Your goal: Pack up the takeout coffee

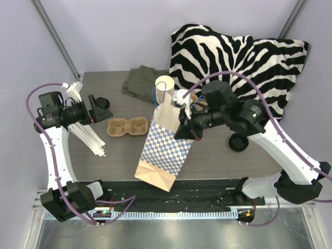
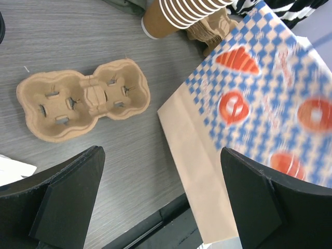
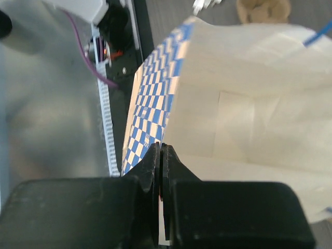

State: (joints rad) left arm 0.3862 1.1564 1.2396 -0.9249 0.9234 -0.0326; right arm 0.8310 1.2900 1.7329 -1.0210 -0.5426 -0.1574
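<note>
A paper bag [image 1: 163, 150] with a blue check pattern hangs tilted over the table's front edge. My right gripper [image 1: 184, 129] is shut on its upper rim. In the right wrist view the pads [image 3: 155, 155] pinch the bag's edge [image 3: 155, 104], and its pale inside [image 3: 249, 104] spreads to the right. My left gripper [image 1: 102, 110] stands open over the table's left side, holding nothing. In the left wrist view it [image 2: 161, 153] frames the table, a pulp cup carrier and the bag's printed side [image 2: 259, 104]. The takeout coffee is hidden or out of view.
A pulp cup carrier [image 1: 127, 126] [image 2: 83, 104] lies left of the bag. A stack of cups [image 1: 164, 89] [image 2: 181, 13] stands behind it. Black lids lie at the left [image 1: 102, 102] and right [image 1: 238, 141]. White sticks [image 1: 88, 137], an olive cloth [image 1: 142, 83] and zebra fabric [image 1: 233, 57] are also here.
</note>
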